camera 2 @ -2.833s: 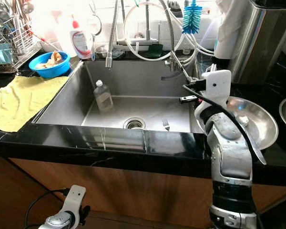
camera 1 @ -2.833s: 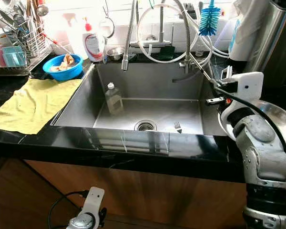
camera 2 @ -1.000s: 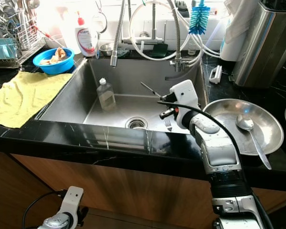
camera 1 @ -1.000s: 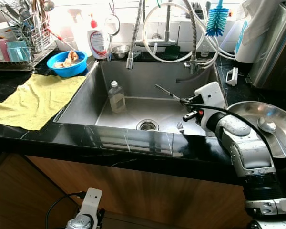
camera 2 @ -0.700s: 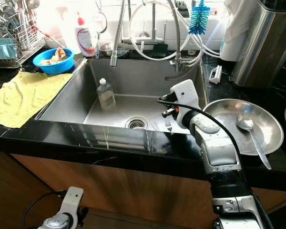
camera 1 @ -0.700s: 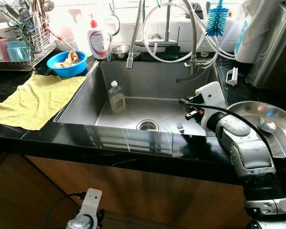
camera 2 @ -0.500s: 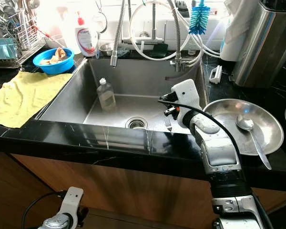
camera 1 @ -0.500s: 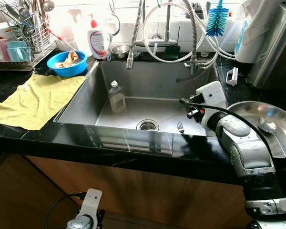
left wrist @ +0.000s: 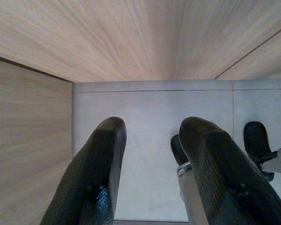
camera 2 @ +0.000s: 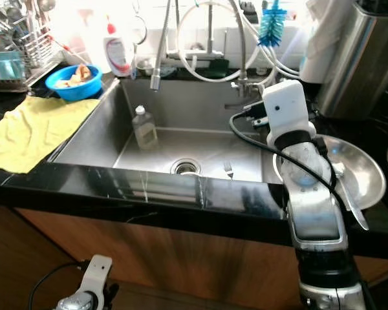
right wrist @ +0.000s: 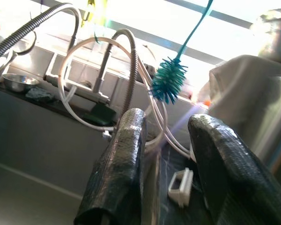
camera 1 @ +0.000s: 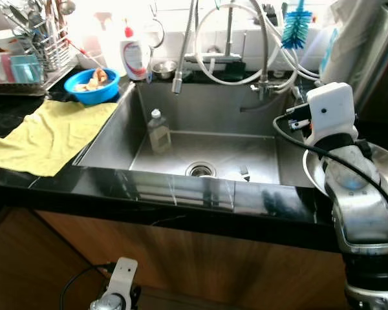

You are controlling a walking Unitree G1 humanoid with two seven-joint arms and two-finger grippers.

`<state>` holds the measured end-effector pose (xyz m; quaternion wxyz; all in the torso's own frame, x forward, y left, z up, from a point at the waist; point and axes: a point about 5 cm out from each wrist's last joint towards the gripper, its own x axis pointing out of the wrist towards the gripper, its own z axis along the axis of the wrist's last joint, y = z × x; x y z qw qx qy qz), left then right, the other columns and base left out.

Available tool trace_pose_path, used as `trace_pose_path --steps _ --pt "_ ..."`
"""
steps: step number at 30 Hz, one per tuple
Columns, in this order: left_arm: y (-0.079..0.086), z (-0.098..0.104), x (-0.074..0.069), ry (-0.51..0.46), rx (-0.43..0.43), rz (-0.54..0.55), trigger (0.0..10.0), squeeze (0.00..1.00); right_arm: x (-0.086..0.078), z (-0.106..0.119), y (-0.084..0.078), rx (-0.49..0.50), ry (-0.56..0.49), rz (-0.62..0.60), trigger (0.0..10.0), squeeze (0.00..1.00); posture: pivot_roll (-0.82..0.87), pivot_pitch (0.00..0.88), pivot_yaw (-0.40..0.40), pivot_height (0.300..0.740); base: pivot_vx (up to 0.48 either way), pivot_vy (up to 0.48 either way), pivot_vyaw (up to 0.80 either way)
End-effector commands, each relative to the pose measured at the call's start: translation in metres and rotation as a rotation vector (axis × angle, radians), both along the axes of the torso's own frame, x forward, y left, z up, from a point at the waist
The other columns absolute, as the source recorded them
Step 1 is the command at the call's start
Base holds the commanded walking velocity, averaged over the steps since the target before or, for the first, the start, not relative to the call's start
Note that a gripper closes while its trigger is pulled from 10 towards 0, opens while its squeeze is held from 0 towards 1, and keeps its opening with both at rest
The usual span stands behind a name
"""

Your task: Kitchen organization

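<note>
Blown-out window glare behind the faucet (camera 1: 227,39), slight motion blur, dim cabinet below.

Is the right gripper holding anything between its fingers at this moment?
No. In the right wrist view the right gripper is open, with the counter and faucet hoses showing through the empty gap.

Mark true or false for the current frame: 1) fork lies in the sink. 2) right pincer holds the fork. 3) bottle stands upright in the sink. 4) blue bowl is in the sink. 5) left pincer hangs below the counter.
1) True: the fork lies on the sink floor beside the drain.
2) False: the right pincer is open and empty, raised at the sink's right edge.
3) True: the bottle stands upright.
4) False: the blue bowl sits on the counter, left of the sink.
5) True: the left pincer hangs open over the floor.
</note>
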<state>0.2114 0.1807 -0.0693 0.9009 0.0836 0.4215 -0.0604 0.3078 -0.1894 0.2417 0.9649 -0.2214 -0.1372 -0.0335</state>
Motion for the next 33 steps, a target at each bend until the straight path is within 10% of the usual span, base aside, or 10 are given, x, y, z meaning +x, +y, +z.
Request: trace_pose_path --steps 1,11,23,24,25,33 --pt "0.003 -0.001 -0.003 0.009 0.009 -0.007 10.0 0.00 -0.011 0.008 0.000 -0.038 -0.089 -0.035 10.0 0.00 -0.21 0.000 0.069 0.740 0.000 0.000 0.00" --pt "0.006 -0.001 -0.004 0.008 0.012 -0.002 10.0 0.00 -0.072 0.001 -0.021 -0.227 -0.211 -0.143 10.0 0.00 -0.23 0.000 0.073 0.740 0.000 0.000 0.00" --pt "0.006 0.000 -0.001 0.004 0.014 -0.011 10.0 0.00 -0.122 -0.034 -0.062 -0.028 -0.105 -0.373 10.0 0.00 -0.24 0.000 0.082 0.740 0.000 0.000 0.00" --pt "0.005 0.001 0.000 0.001 0.013 -0.012 10.0 0.00 -0.126 -0.035 -0.062 -0.025 -0.094 -0.374 10.0 0.37 -0.24 0.000 0.082 0.740 0.000 0.000 0.00" --pt "0.005 0.001 0.001 -0.001 0.013 -0.013 10.0 0.00 -0.127 -0.035 -0.060 -0.027 -0.091 -0.365 10.0 1.00 -0.25 0.000 0.082 0.740 0.000 0.000 0.00" --pt "0.005 0.001 0.001 0.002 0.011 -0.017 10.0 0.00 -0.134 -0.040 -0.048 0.086 -0.096 -0.365 10.0 0.99 -0.24 0.000 0.079 0.740 0.000 0.000 0.00"
